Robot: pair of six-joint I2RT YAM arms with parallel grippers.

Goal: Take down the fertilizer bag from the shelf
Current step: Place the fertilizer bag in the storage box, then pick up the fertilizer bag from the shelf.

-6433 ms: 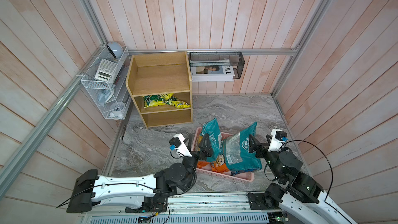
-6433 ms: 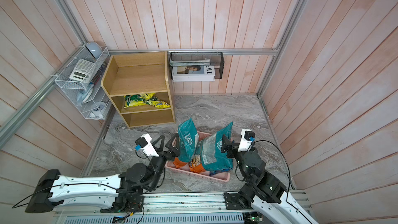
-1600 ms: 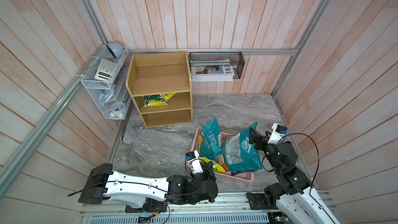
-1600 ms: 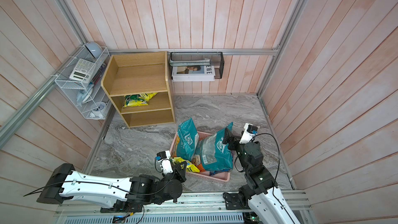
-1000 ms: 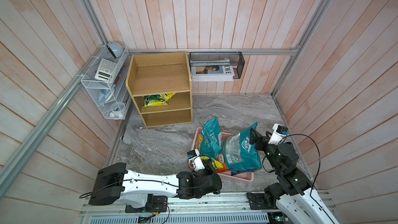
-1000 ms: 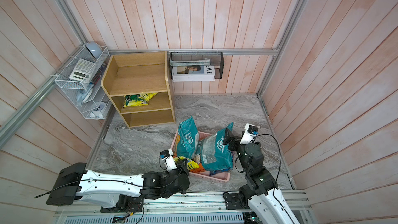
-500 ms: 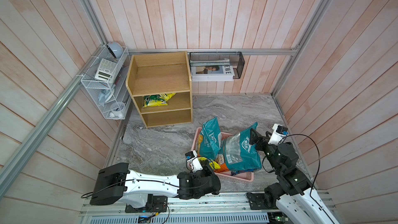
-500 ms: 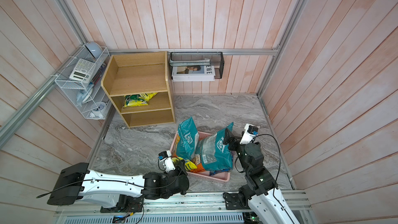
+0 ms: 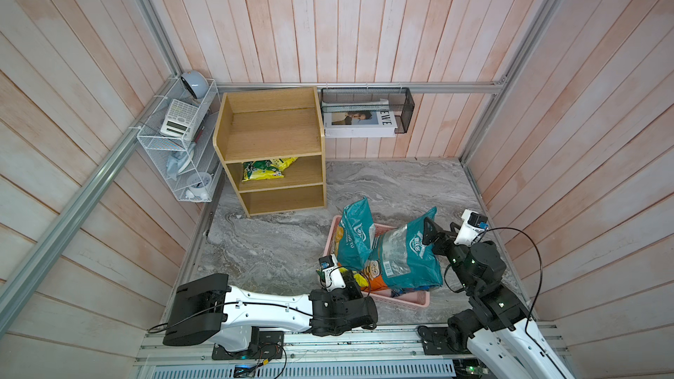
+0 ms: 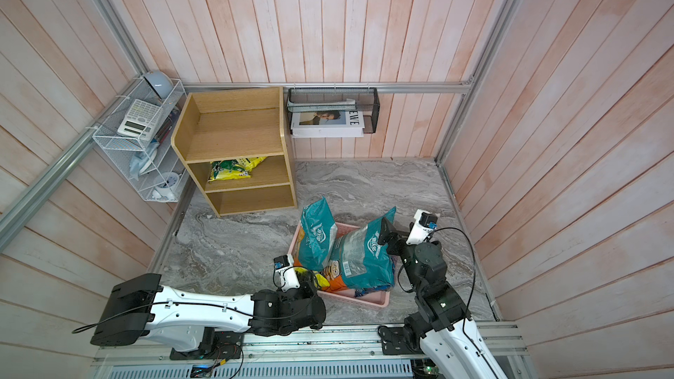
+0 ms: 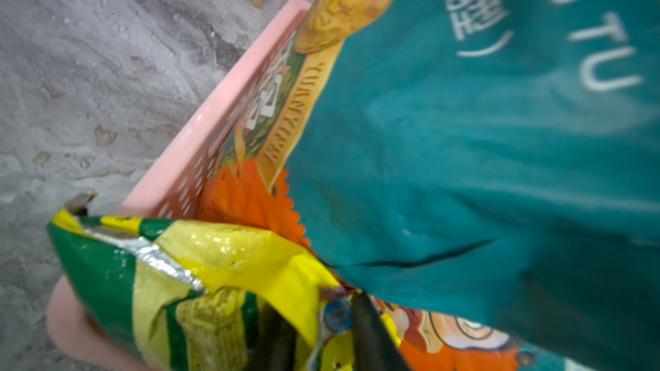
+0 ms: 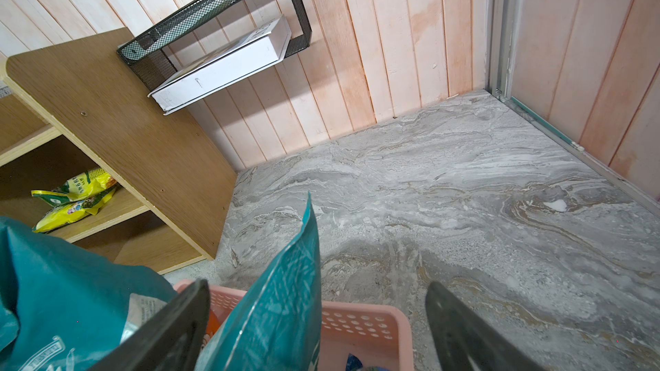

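The fertilizer bag [image 11: 221,273] lies in the near left corner of the pink basket [image 9: 405,300], crowded by two tall teal bags [image 9: 355,238], with the left hand [image 11: 316,315] apart around it. Earlier it shared the middle tier of the shelf [image 9: 270,133] with two other yellow bags [image 9: 264,169], which are still there. The right hand [image 12: 316,285] gapes wide.

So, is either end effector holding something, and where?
Left end effector: yellow-green fertilizer bag lies between its fingers by one edge; real grip cannot be told. Right end effector: nothing.
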